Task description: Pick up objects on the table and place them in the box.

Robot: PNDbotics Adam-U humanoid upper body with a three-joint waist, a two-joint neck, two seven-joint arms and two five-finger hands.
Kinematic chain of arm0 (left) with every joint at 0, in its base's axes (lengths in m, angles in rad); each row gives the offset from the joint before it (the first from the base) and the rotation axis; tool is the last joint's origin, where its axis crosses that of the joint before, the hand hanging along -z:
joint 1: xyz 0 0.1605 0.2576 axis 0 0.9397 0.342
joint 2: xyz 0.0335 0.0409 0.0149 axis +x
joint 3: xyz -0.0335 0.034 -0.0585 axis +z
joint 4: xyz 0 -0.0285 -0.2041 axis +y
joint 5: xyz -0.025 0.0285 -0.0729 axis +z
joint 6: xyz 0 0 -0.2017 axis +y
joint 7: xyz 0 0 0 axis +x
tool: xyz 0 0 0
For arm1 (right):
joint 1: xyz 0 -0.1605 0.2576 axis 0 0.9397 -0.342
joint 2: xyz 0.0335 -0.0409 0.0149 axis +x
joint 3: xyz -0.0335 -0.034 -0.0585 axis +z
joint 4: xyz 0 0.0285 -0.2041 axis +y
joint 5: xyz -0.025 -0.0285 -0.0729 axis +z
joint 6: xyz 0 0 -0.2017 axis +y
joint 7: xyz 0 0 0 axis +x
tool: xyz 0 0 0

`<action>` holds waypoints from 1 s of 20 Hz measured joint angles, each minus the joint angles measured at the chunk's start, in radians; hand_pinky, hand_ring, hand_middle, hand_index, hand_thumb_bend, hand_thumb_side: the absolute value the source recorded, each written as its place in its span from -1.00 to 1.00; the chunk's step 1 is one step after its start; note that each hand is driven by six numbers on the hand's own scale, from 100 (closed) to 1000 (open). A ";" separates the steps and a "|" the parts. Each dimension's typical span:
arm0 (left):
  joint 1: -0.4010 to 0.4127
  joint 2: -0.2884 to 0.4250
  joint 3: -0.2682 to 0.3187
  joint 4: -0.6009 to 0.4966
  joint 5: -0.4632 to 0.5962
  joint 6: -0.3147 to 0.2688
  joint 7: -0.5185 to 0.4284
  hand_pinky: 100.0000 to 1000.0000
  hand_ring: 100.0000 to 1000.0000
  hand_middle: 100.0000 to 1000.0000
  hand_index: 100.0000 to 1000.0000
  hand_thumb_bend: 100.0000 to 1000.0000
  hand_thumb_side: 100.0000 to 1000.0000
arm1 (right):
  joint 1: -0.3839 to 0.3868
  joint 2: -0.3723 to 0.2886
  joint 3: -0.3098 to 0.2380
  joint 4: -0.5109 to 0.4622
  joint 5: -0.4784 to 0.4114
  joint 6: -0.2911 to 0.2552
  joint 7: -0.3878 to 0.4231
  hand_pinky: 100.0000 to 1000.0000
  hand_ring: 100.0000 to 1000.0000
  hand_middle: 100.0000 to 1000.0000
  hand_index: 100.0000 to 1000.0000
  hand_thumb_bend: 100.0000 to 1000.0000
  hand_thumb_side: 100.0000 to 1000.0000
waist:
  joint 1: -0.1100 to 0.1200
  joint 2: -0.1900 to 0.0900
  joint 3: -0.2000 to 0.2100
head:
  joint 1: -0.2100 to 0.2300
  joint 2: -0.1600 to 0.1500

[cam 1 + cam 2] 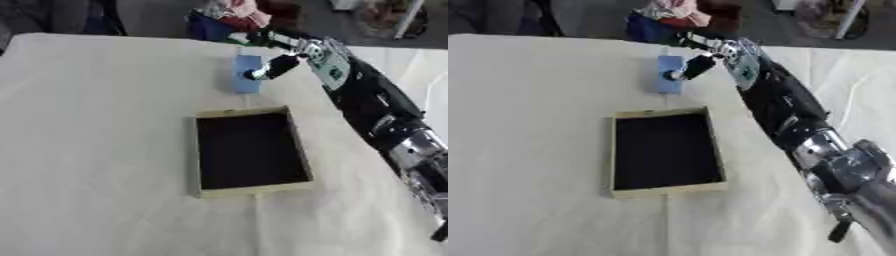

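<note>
Under right hand's fingers [273, 67], blue object [247, 82]

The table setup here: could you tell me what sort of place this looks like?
Probably an indoor test room: a cloth-covered table holds only a shallow box and a blue object under the right hand, with clutter behind.

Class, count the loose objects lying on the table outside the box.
1: a blue flat object beyond the box at the far side, under the right hand. The arm might hide others.
</note>
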 measured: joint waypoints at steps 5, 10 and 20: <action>-0.001 -0.007 -0.001 0.000 0.000 -0.001 -0.003 0.46 0.57 0.64 0.76 -0.44 0.57 | 0.004 0.000 0.000 0.013 0.005 0.000 0.001 0.68 0.65 0.43 0.77 -0.23 -0.42 | -0.002 0.004 -0.001 | 0.000 0.000; -0.001 -0.007 -0.001 0.000 0.000 -0.001 -0.004 0.45 0.57 0.64 0.75 -0.44 0.57 | 0.009 0.000 -0.001 0.013 0.024 -0.003 -0.025 0.57 0.44 0.02 0.37 -0.34 -0.52 | -0.003 0.005 -0.001 | 0.001 -0.001; 0.005 -0.007 0.000 0.002 0.000 -0.001 -0.004 0.45 0.57 0.64 0.75 -0.45 0.57 | 0.018 0.000 0.013 -0.071 -0.007 -0.027 -0.126 0.50 0.31 -0.12 0.23 -0.40 -0.66 | -0.002 0.000 -0.031 | 0.018 -0.008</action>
